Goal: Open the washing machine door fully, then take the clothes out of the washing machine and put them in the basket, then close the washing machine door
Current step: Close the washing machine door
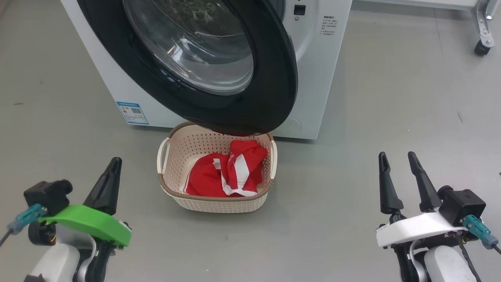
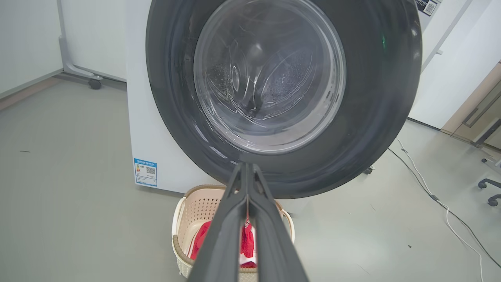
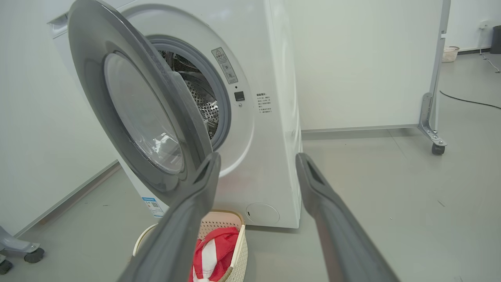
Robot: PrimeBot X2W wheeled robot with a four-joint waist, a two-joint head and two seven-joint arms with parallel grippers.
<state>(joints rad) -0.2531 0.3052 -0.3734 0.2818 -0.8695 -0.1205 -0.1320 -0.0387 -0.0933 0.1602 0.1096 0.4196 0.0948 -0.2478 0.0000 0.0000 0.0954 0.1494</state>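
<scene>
The washing machine [image 1: 313, 70] [image 3: 270, 129] stands ahead with its door [image 1: 219, 66] [image 2: 282, 90] [image 3: 133, 117] partly swung out, black rim and clear glass bowl facing me. The steel drum mouth shows behind the door in the right wrist view. On the floor just below the door stands the cream basket [image 1: 195, 149] [image 2: 195, 207] [image 3: 238, 250], holding red clothes [image 1: 227, 172] [image 2: 246, 239] [image 3: 213, 250] with white stripes. My left gripper [image 1: 113, 164] [image 2: 247, 166] is shut and empty, low at the left. My right gripper [image 1: 398, 156] [image 3: 258, 160] is open and empty, low at the right.
Grey floor surrounds the machine. A wheeled frame leg [image 1: 483, 35] [image 3: 430, 133] stands at the far right. A white cable [image 2: 442, 203] runs along the floor, near office-chair casters [image 2: 489, 192]. A blue label sticker [image 1: 132, 112] is on the washer's lower front.
</scene>
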